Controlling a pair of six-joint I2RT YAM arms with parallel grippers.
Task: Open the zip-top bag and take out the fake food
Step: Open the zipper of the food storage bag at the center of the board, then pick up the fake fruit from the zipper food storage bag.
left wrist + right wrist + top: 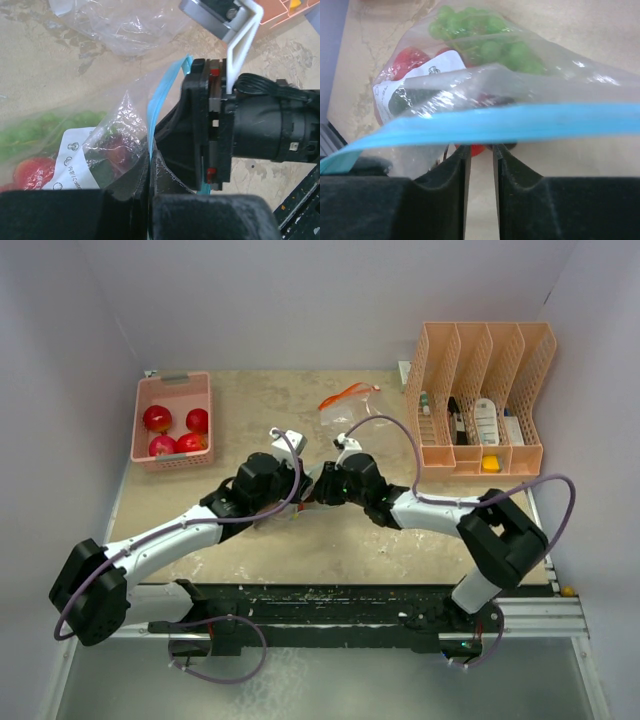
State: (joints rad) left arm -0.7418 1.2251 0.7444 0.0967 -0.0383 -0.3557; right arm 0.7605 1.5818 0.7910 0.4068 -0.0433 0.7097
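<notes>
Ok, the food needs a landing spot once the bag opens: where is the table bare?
Bare table lies between the pink basket and the orange-zip bag, and midway along the near edge. The centre is crowded: left gripper and right gripper meet on the blue-zip bag. The organizer fills the right back corner.

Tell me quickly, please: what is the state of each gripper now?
Left gripper: closed on the plastic of the zip-top bag.
Right gripper: narrow gap between the fingers, at the blue zip strip; grip cannot be told.
</notes>
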